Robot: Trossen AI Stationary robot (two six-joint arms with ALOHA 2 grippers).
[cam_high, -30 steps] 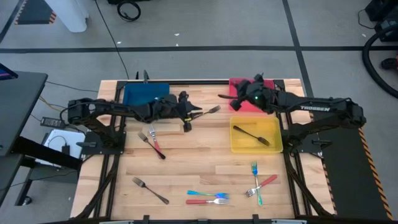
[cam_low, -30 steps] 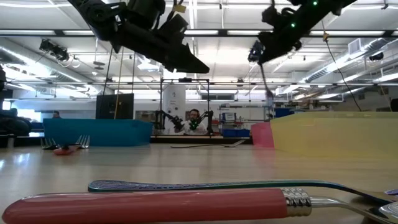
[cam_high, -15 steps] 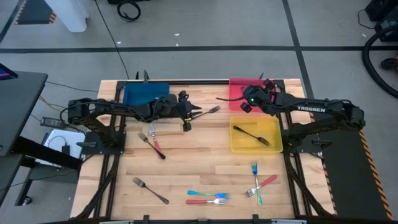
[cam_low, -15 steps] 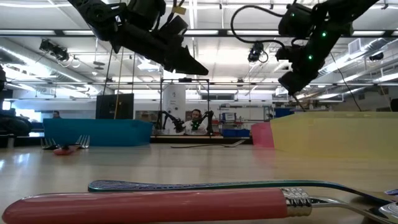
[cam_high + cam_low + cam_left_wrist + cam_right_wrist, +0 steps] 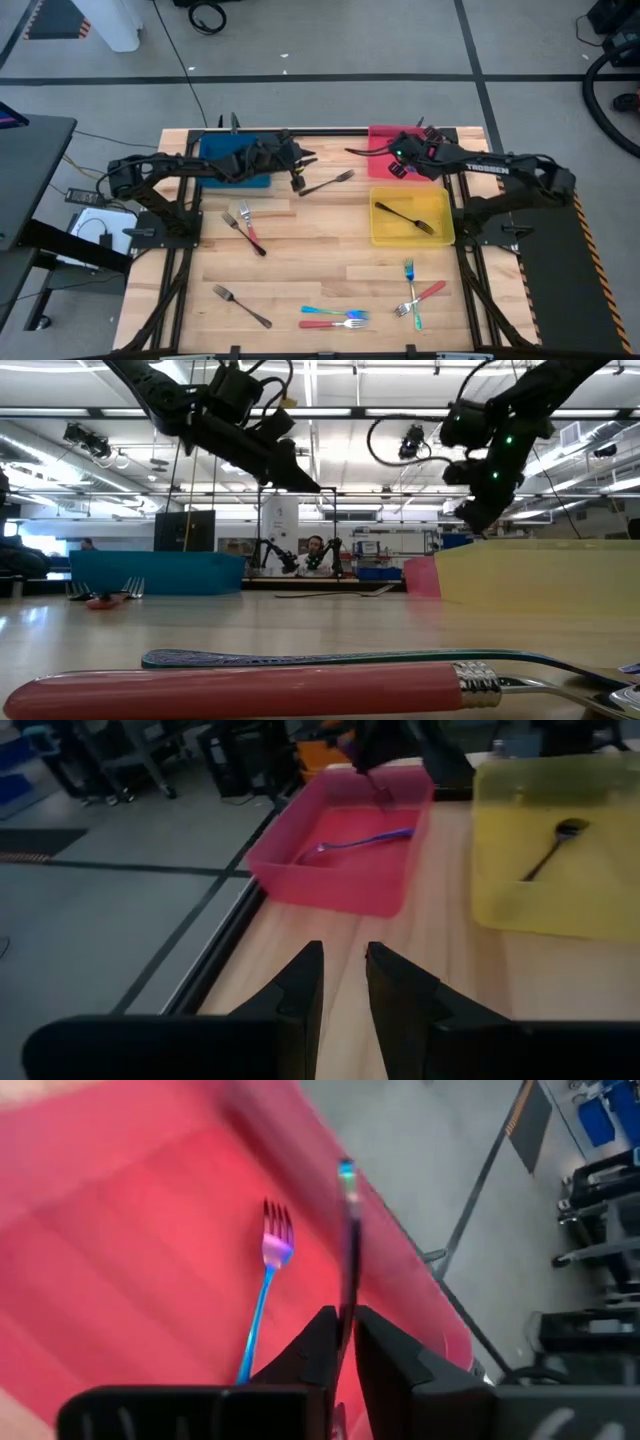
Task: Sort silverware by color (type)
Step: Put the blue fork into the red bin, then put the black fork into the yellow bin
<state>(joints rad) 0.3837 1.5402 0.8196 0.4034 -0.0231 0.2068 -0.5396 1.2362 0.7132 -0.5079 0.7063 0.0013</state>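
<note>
The silverware is spread over the table and two of the three trays. A blue iridescent fork (image 5: 262, 1295) lies flat on the floor of the red tray (image 5: 380, 137) at the far right of the table; the left wrist view shows the same fork (image 5: 362, 842) there. A dark fork (image 5: 403, 217) lies in the yellow tray (image 5: 440, 236) just in front of the red one. Another grey fork (image 5: 328, 183) rests on the bare wood between the blue tray (image 5: 215, 150) and the red tray. Toward the left-centre, a red-handled fork (image 5: 250, 231) and a grey one lie crossed. A further grey fork (image 5: 241, 305) sits near the front left. Along the front edge lie a teal and red pair (image 5: 334, 318), and a crossed group (image 5: 414, 296) to the right.

The right gripper (image 5: 343, 1325) hangs over the red tray, its fingers a narrow slit apart with a thin iridescent fork handle (image 5: 349, 1230) between them; whether they pinch it cannot be told. The left gripper (image 5: 342, 982) hovers beside the blue tray, jaws narrowly parted and holding nothing.
</note>
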